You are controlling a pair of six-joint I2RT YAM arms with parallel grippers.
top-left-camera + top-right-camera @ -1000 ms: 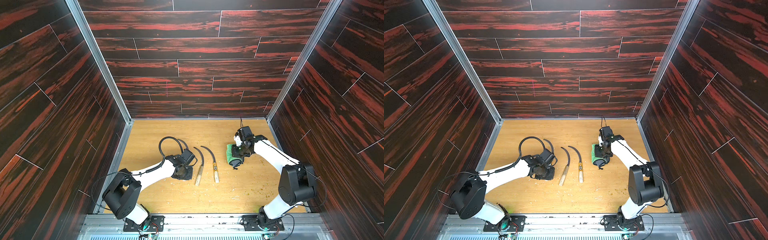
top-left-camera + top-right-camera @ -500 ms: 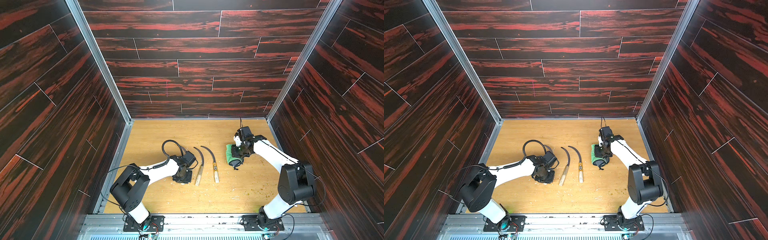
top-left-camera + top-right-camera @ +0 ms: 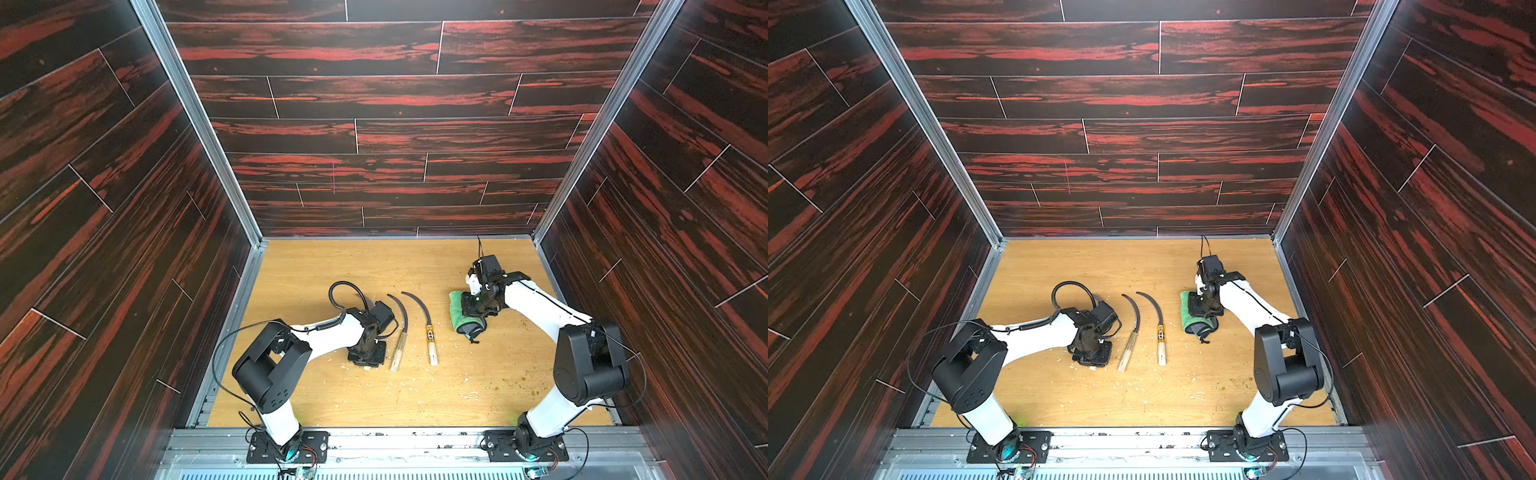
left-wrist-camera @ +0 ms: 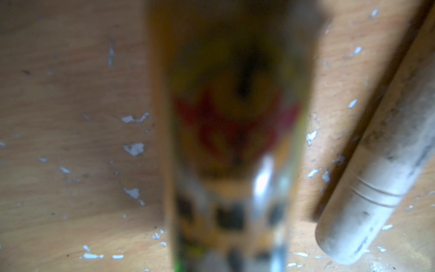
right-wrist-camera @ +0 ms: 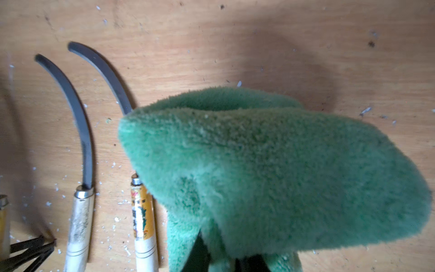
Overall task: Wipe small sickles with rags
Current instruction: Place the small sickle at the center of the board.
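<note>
Dark, red-streaked plank walls box in a pale wooden tabletop flecked with white chips. Near its middle two small sickles lie side by side without touching, handles toward the front edge: a plain-handled sickle and a labelled sickle. Just left of them the left tool is down on the tabletop, pressed together, seemingly on the blurred yellow-black handle of a third sickle. Toward the right edge the right tool sits in the green rag. The rag's folds hide the jaws, so I cannot tell how they stand.
</note>
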